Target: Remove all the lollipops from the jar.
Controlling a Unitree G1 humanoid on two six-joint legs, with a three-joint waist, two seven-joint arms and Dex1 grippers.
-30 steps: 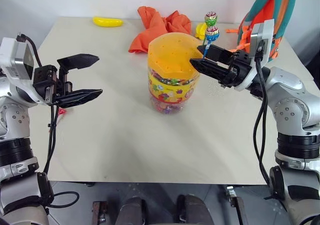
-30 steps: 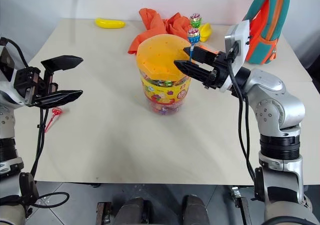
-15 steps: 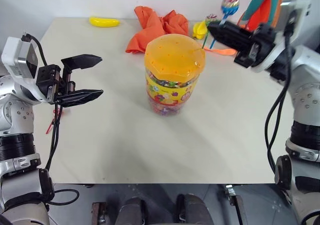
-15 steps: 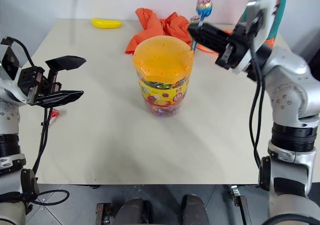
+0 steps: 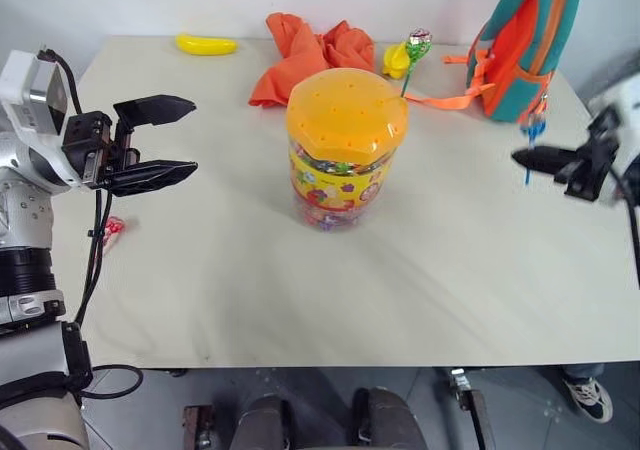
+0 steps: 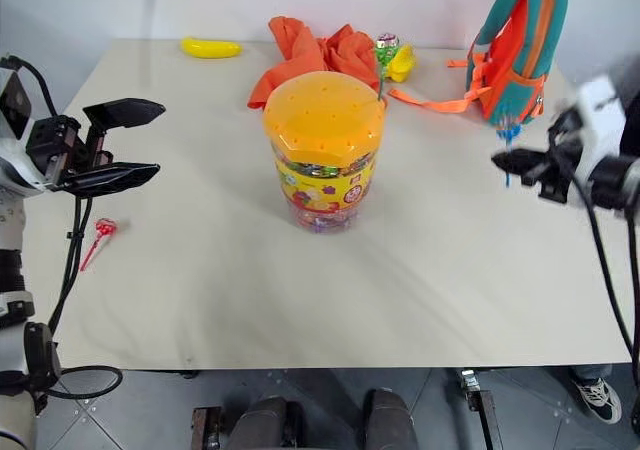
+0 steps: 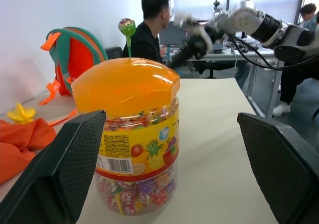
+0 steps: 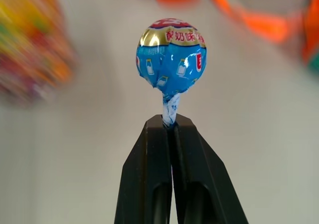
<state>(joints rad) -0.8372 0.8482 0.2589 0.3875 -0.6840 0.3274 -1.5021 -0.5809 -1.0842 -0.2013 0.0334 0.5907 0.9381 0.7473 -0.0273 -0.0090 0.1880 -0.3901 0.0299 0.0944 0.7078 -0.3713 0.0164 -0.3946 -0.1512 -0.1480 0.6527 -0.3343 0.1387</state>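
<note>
Clear plastic jar w/ orange domed lid (image 5: 346,145) mid-tabletop (image 5: 450,270): green lollipop (image 5: 417,40) left in lid. Red lollipop (image 6: 99,232) out, on tabletop. Right gripper (image 8: 171,129) pinching blue lollipop (image 8: 171,55) stick, off to the side; left gripper (image 5: 165,144) spread, empty.

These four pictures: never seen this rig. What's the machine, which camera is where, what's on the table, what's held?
It is a two-armed humanoid robot. Two pictures come from a stereo camera on its head, looking down over a pale table. The other two come from cameras on each wrist, looking along that gripper's black fingers.

On the table stand a clear plastic jar with a candy-print label and a holed orange domed lid, with a green-wrapped lollipop standing up from the lid. A red lollipop lies near the table's left edge. Further back are a yellow banana toy, a crumpled orange cloth and a teal-and-orange backpack.

The right gripper is shut on the stick of a blue-wrapped lollipop, out to the right of the jar. The left gripper is open and holds nothing.
</note>
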